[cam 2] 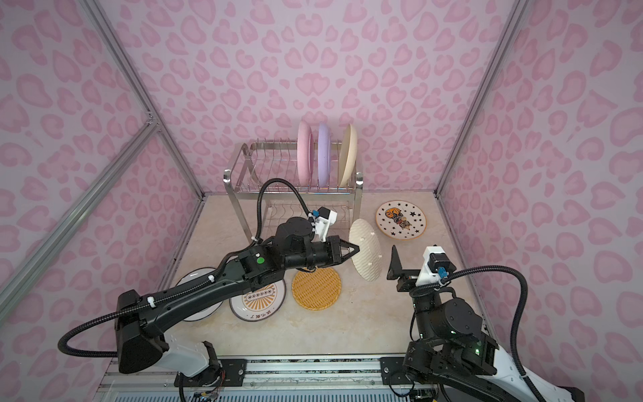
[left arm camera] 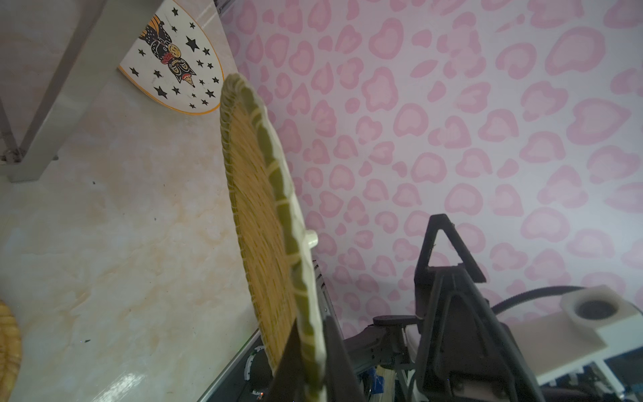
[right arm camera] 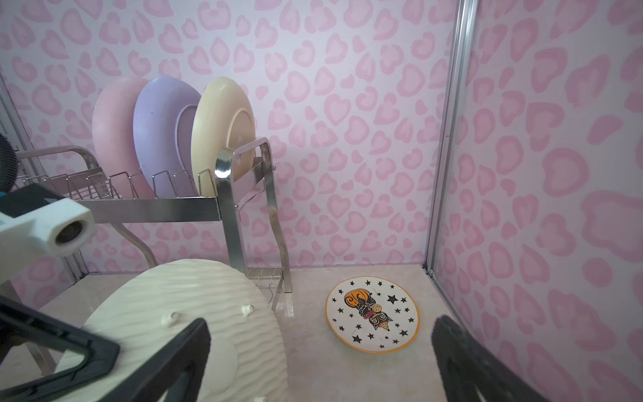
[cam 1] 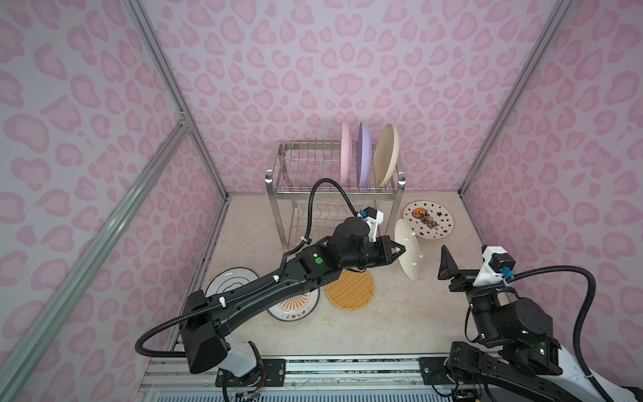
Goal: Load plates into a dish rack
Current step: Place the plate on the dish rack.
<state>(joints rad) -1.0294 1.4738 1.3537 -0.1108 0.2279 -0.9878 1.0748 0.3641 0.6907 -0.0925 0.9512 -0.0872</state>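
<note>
Left gripper (cam 1: 400, 250) pinches a round yellow woven plate (cam 1: 407, 249) by its rim; right gripper (right arm camera: 320, 348) gapes open beside it. Only the left wrist view shows us its woven face.

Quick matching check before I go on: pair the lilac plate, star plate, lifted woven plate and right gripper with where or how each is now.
1 lilac plate
2 star plate
3 lifted woven plate
4 right gripper

A open, holding nothing
B flat on the table
C standing in the dish rack, top tier
D on edge in the left gripper

Pairs: 1-C, 2-B, 3-D, 4-A
</note>
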